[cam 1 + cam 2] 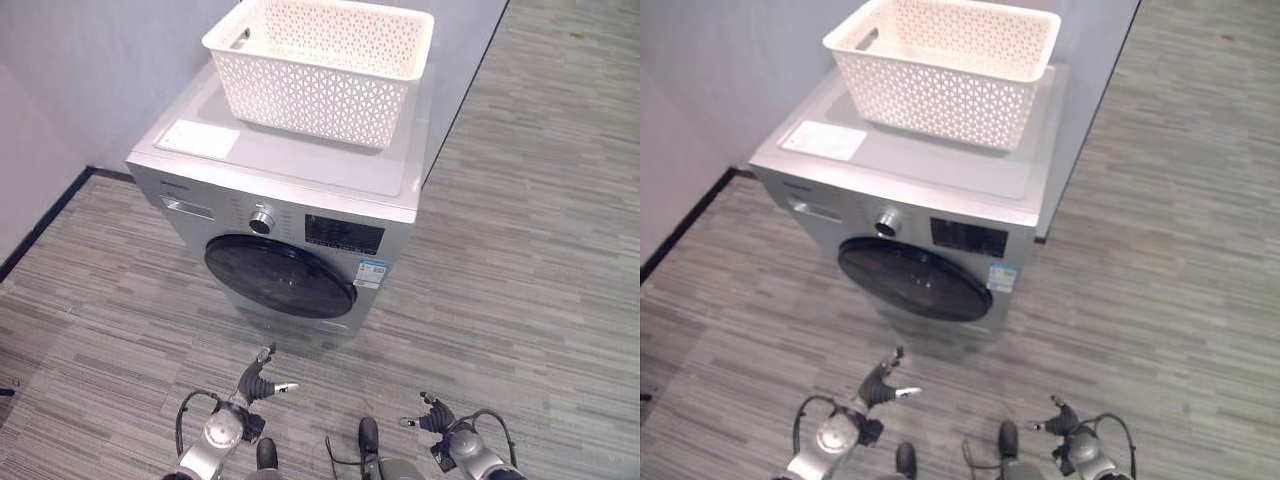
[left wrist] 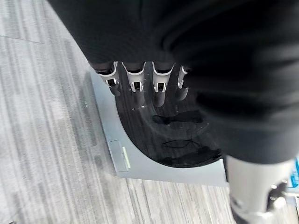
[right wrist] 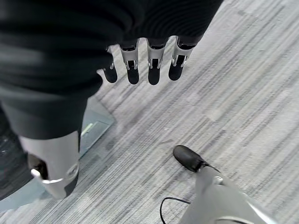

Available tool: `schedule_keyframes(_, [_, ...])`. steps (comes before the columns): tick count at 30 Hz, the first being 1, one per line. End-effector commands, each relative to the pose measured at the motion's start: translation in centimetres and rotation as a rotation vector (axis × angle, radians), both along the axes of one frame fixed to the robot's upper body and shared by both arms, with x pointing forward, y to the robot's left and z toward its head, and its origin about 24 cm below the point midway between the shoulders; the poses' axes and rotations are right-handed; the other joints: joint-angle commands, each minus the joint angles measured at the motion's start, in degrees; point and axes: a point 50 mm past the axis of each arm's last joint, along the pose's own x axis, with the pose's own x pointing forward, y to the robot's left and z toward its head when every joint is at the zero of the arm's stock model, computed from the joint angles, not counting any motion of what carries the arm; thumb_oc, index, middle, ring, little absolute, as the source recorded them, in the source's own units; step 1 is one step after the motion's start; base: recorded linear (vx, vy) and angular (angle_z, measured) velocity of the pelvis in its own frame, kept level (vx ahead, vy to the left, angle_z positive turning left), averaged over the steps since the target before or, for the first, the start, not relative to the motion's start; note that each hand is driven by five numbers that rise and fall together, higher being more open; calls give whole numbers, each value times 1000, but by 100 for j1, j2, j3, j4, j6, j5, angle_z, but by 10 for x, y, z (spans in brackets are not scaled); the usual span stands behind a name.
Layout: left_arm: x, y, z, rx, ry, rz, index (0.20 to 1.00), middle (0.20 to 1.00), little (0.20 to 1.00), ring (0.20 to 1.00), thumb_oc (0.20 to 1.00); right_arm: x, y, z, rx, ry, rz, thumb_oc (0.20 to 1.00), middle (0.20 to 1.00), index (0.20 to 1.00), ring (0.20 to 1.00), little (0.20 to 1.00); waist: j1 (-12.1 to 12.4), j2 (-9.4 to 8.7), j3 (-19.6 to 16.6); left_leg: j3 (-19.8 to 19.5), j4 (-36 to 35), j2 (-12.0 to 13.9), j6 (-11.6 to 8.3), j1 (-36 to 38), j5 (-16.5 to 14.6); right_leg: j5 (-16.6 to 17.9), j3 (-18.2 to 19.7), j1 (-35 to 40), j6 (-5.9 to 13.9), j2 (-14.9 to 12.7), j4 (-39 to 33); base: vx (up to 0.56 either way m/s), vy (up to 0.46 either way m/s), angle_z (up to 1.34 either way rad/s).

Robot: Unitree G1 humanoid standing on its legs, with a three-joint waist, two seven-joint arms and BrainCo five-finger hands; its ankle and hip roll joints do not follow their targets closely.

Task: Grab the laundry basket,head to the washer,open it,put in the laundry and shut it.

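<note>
The left hand (image 1: pixel 262 378) is hanging low, nearest of all, just in front of the washer (image 1: pixel 285 215). Its fingers (image 2: pixel 136 84) are stretching out straight and loose, and it is holding nothing. They are pointing at the round dark door (image 1: pixel 279 276), close to it but not touching.

The right hand (image 1: pixel 436 414) is hanging to the right of the left hand, over the striped grey floor (image 1: pixel 540 260). Its fingers (image 3: pixel 153 63) are also straight and relaxed, and it is holding nothing too.

There is one washer, and its one door is sitting shut. There is one knob (image 1: pixel 262 221) above the door and one dark screen (image 1: pixel 344 234) to the right of the knob.

There is one white laundry basket (image 1: pixel 322 65). It is sitting upright on top of the washer, far up past both hands, toward the back right part of the top. Its inside is visible from here.

A grey wall (image 1: pixel 70 70) is running behind and left of the washer. To the right of the right hand, lots of open floor is spreading out.
</note>
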Motion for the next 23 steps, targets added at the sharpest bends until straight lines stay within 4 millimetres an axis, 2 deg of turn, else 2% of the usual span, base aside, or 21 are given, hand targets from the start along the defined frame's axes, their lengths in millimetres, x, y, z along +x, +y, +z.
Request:
schedule_keyframes(1, [17, 7, 6, 77, -54, -67, 1000, 1000, 1000, 1000, 1000, -6, -4, -3, -4, 7, -45, 1000, 1000, 1000, 1000, 1000, 46, -370, -121, -136, 348, 3, -102, 25, -194, -395, -12, 186, 424, -417, 323, 0, 0, 0])
schedule_keyframes(4, [-3, 14, -20, 144, 93, -38, 1000, 1000, 1000, 1000, 1000, -17, -7, -8, -15, 60, -45, 1000, 1000, 1000, 1000, 1000, 60, -347, -178, -201, 348, -21, -95, 69, -194, -438, -62, 288, 406, -434, 329, -2, 6, 11])
schedule_keyframes(5, [-3, 13, -21, 144, 92, -38, 1000, 1000, 1000, 1000, 1000, -16, -7, -8, -15, 59, -45, 1000, 1000, 1000, 1000, 1000, 57, -343, -176, -205, 347, -21, -95, 70, -194, -439, -66, 291, 406, -434, 329, -3, 7, 14])
schedule_keyframes(7, [-21, 20, -39, 185, 213, 10, 1000, 1000, 1000, 1000, 1000, -27, -7, -13, -14, 108, -59, 1000, 1000, 1000, 1000, 1000, 75, -335, -232, -262, 316, -38, -89, 95, -174, -461, -127, 350, 387, -439, 342, -6, -1, 7])
schedule_keyframes(9, [-29, 22, -46, 205, 264, 21, 1000, 1000, 1000, 1000, 1000, -33, -7, -15, -8, 131, -70, 1000, 1000, 1000, 1000, 1000, 87, -331, -274, -290, 282, -51, -86, 114, -167, -467, -157, 395, 383, -446, 329, -4, -5, 3])
schedule_keyframes(18, [-47, 25, -57, 243, 364, 1, 1000, 1000, 1000, 1000, 1000, -39, -11, -17, -8, 156, -99, 1000, 1000, 1000, 1000, 1000, 90, -301, -359, -311, 255, -90, -84, 136, -168, -442, -178, 464, 378, -469, 258, -5, 5, 4])
schedule_keyframes(23, [-49, 24, -58, 234, 365, 7, 1000, 1000, 1000, 1000, 1000, -38, -10, -17, -7, 158, -90, 1000, 1000, 1000, 1000, 1000, 121, -288, -395, -317, 197, -103, -85, 161, -151, -419, -190, 489, 381, -475, 203, -2, 5, 4])
